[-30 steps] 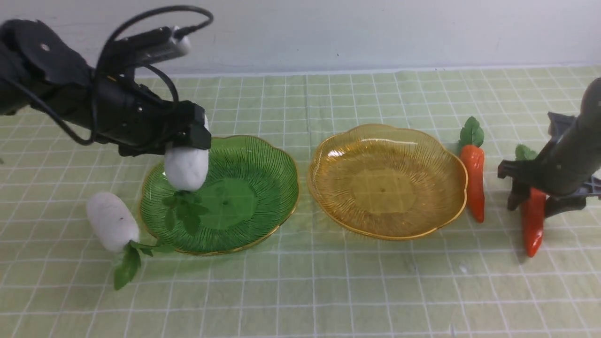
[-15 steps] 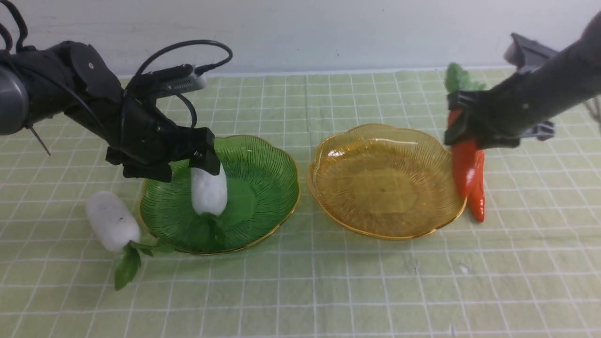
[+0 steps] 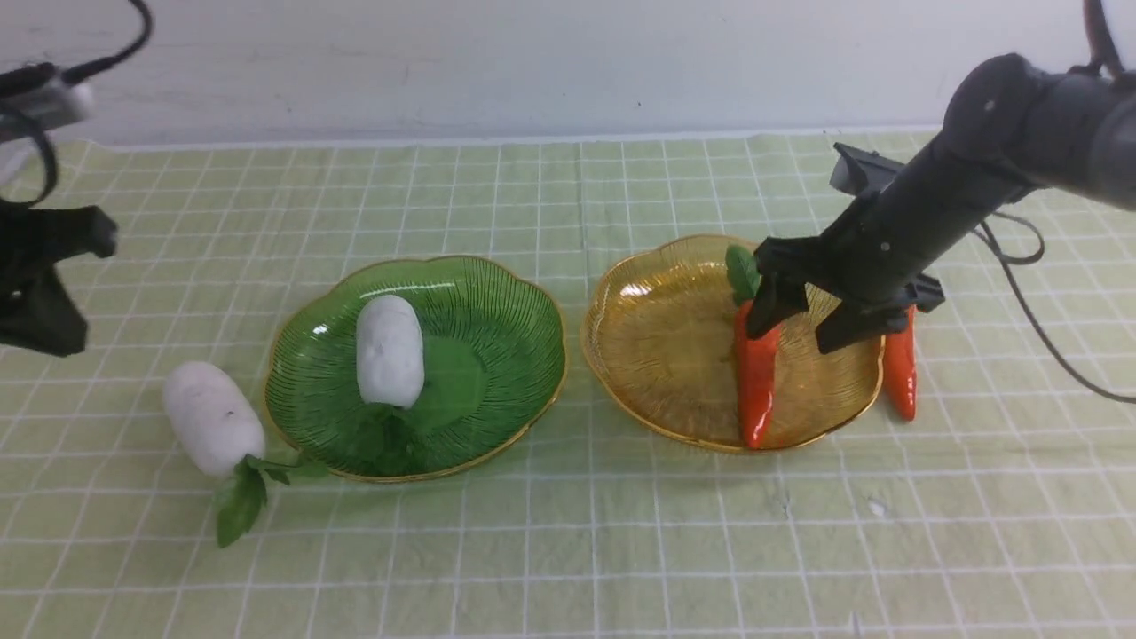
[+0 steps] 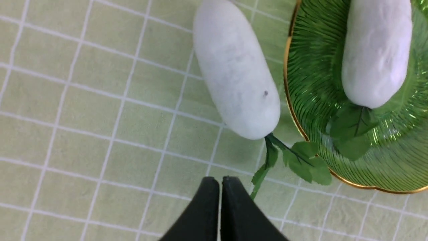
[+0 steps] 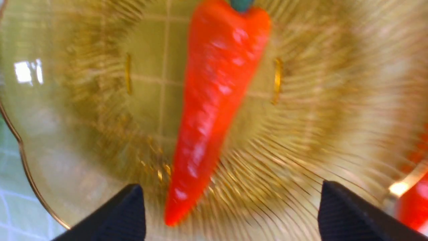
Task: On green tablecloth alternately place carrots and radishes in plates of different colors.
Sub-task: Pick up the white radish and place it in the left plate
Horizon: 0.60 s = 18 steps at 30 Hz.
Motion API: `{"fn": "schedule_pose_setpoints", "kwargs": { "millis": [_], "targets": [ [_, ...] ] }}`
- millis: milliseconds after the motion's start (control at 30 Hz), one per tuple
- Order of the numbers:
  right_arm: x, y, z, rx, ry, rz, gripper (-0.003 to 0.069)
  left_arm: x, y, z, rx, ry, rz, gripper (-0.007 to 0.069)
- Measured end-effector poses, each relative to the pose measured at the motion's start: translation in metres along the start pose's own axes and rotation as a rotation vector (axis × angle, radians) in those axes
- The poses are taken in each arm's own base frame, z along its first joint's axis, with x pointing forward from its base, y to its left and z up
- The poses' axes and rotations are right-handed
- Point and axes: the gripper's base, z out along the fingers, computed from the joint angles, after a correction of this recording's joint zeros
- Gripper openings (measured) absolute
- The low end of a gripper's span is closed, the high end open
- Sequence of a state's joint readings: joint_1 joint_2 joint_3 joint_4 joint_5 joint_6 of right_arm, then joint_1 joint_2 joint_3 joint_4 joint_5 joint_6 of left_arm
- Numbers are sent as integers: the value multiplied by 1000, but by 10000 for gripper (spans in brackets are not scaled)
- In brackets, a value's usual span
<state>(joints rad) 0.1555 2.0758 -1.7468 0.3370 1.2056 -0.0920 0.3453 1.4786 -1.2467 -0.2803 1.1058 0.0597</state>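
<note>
One white radish lies in the green plate, leaves toward the front. The second radish lies on the green tablecloth just left of that plate. Both show in the left wrist view, the second radish beside the plate. My left gripper is shut and empty at the far left, away from both. One carrot lies in the amber plate. My right gripper hangs open just above its leafy end, not touching it. The second carrot lies on the cloth against the amber plate's right rim.
The two plates sit side by side at the table's middle with a narrow gap between them. A white wall runs along the far edge of the cloth. The right arm's cable hangs to the right of the amber plate.
My left gripper let go of the radish in the green plate and pulled back to the far left, shut. My right gripper carried a carrot over the amber plate and opened; the carrot lies there.
</note>
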Motion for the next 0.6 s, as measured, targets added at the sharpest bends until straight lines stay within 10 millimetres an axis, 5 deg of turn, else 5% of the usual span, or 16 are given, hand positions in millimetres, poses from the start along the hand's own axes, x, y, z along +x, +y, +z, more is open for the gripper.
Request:
{"fn": "schedule_pose_setpoints", "kwargs": {
  "millis": [233,600],
  "targets": [
    [3,7,-58,96,-105,-79,597,-16,-7,42,81,-22,-8,116],
    [22,20,-119,144,-219,-127,479,-32,-7,129,80,7,-66,628]
  ]
}}
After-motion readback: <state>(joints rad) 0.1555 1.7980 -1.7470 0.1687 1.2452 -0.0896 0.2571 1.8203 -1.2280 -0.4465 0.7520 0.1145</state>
